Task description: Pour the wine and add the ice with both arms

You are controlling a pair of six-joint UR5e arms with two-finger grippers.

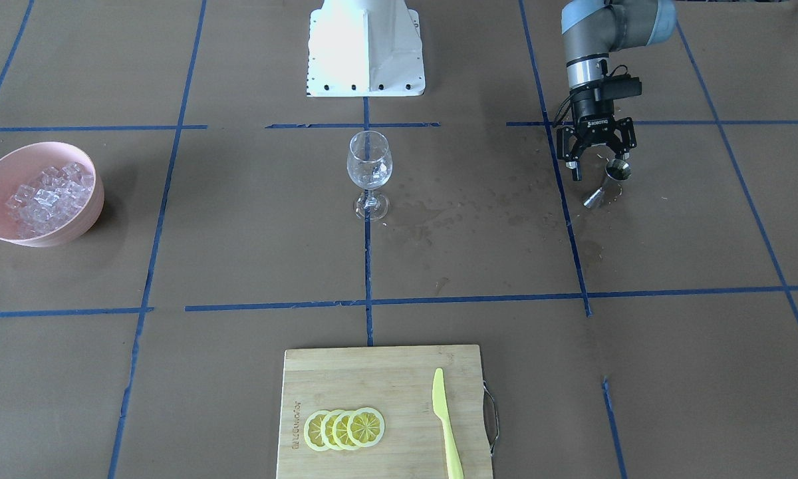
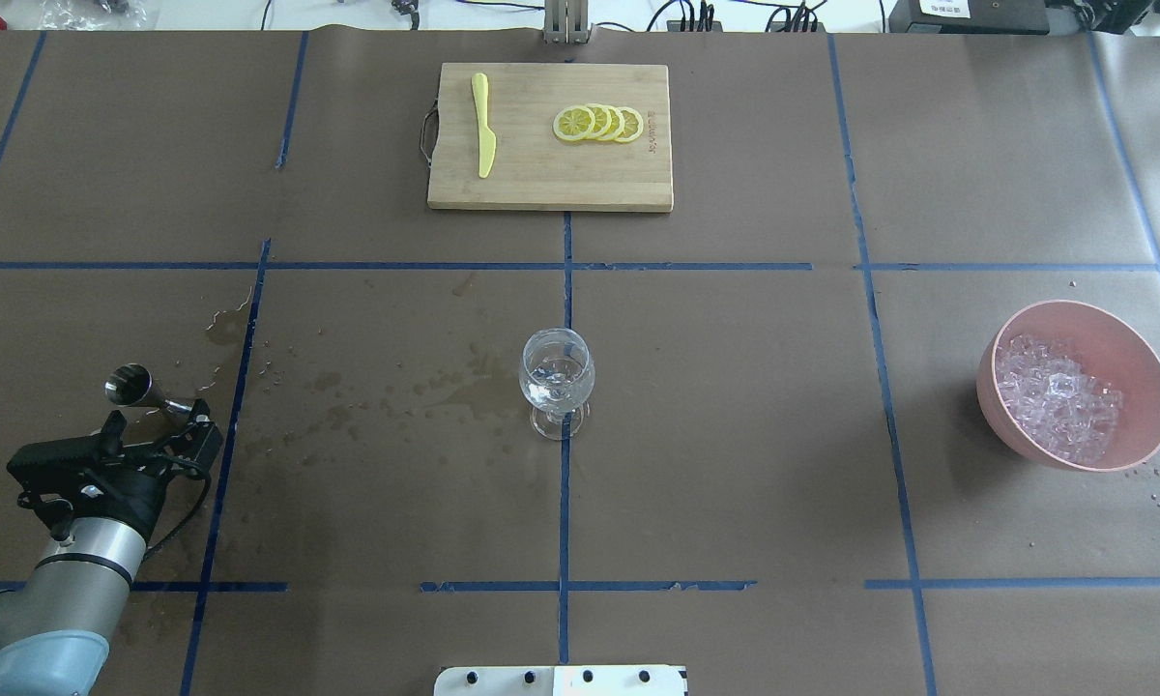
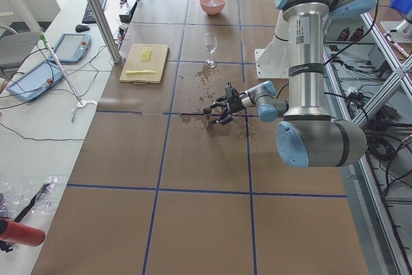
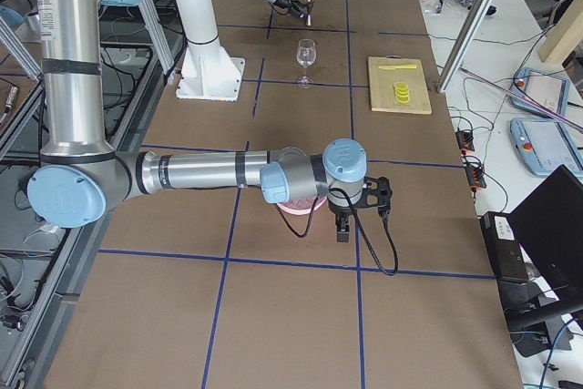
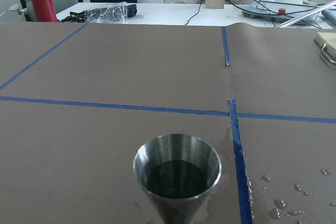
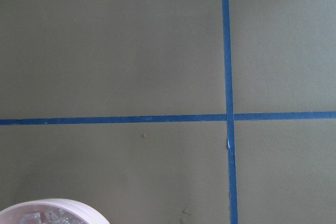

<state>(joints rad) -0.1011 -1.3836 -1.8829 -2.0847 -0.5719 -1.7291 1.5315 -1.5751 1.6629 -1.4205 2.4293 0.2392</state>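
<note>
My left gripper (image 1: 600, 165) is open and low over the table, its fingers spread beside a small steel jigger (image 1: 613, 177) that stands on the paper. The jigger (image 5: 177, 174) fills the bottom of the left wrist view, dark inside. The wine shows as dark wet marks (image 2: 396, 387) on the paper between the jigger (image 2: 137, 387) and the clear stemmed glass (image 2: 558, 383). The ice (image 2: 1058, 398) is a heap of clear cubes in a pink bowl (image 2: 1150, 372). My right gripper (image 4: 343, 228) hangs by the bowl's edge (image 6: 47, 208). It is open.
A bamboo cutting board (image 2: 503, 184) at the far middle holds a yellow knife (image 2: 483, 126) and a row of lemon slices (image 2: 599, 124). The white pedestal base (image 1: 366, 50) stands on the robot's side behind the glass (image 1: 370, 170). Blue tape lines grid the brown paper.
</note>
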